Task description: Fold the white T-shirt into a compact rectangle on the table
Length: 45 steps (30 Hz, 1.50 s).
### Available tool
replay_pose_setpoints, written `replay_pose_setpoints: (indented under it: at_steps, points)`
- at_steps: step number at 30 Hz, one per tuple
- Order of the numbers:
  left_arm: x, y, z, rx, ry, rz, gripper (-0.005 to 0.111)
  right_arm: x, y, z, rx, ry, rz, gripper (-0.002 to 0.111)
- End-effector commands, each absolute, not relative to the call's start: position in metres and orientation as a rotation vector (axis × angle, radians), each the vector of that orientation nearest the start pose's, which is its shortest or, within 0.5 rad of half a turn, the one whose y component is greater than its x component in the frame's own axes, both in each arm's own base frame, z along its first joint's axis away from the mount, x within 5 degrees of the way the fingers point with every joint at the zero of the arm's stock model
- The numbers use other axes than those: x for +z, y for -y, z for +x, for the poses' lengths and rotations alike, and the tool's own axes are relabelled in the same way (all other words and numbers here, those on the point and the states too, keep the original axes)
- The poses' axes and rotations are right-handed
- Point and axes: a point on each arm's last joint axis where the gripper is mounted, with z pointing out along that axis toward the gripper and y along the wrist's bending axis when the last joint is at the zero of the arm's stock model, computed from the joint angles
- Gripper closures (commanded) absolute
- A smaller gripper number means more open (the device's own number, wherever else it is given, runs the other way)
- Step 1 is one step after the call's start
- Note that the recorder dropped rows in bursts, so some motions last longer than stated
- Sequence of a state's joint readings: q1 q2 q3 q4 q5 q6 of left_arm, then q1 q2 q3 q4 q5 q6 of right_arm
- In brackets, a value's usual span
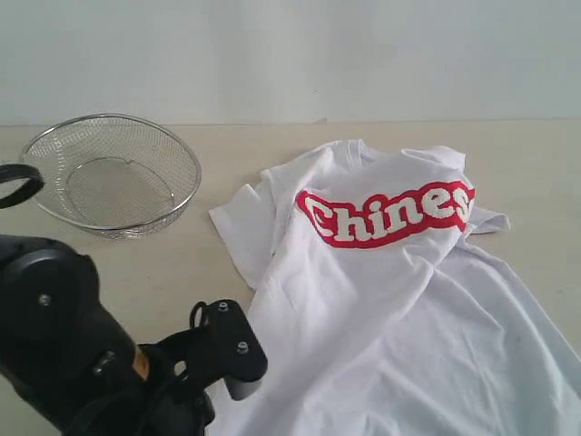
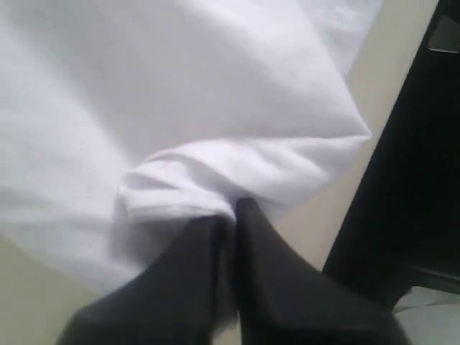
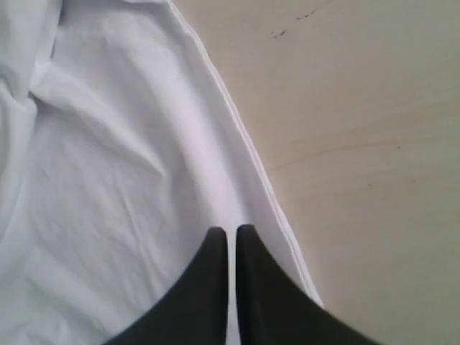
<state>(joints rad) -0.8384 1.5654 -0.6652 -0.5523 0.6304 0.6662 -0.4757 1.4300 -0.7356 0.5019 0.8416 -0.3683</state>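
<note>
The white T-shirt (image 1: 381, 309) lies spread on the table (image 1: 263, 145) with its red lettering (image 1: 386, 213) facing up at the far end. In the left wrist view my left gripper (image 2: 231, 210) is shut on a bunched fold of the white T-shirt (image 2: 194, 172), at its near left edge. In the right wrist view my right gripper (image 3: 231, 231) is shut over the white T-shirt (image 3: 129, 180) just inside its hemmed edge, with no cloth between the fingers. The exterior view shows neither gripper's tips.
A round wire-mesh basket (image 1: 113, 173) stands at the far left of the table. My black left arm (image 1: 82, 354) fills the near left corner. Bare table (image 3: 359, 144) lies beside the shirt's hem.
</note>
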Motion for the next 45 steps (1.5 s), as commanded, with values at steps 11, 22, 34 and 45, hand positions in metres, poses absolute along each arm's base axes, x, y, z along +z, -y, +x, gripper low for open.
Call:
replay_pose_setpoints:
  at_steps: [11,22,34,45]
  points:
    - [0.154,0.178,0.162,-0.575,-2.671,1.12,0.102,0.197,0.01,0.226,0.394,-2.994,0.074,0.108]
    - [0.154,0.173,0.145,-0.626,-2.768,1.342,0.102,0.172,-0.021,0.204,0.022,-3.219,-0.128,0.108]
    - [0.155,0.177,0.15,-0.642,-2.742,1.261,0.072,0.147,-0.024,0.199,0.036,-3.342,-0.124,0.108]
    - [0.193,0.19,0.179,-0.476,-2.703,1.338,0.066,0.128,-0.023,0.199,0.014,-3.455,-0.147,0.108]
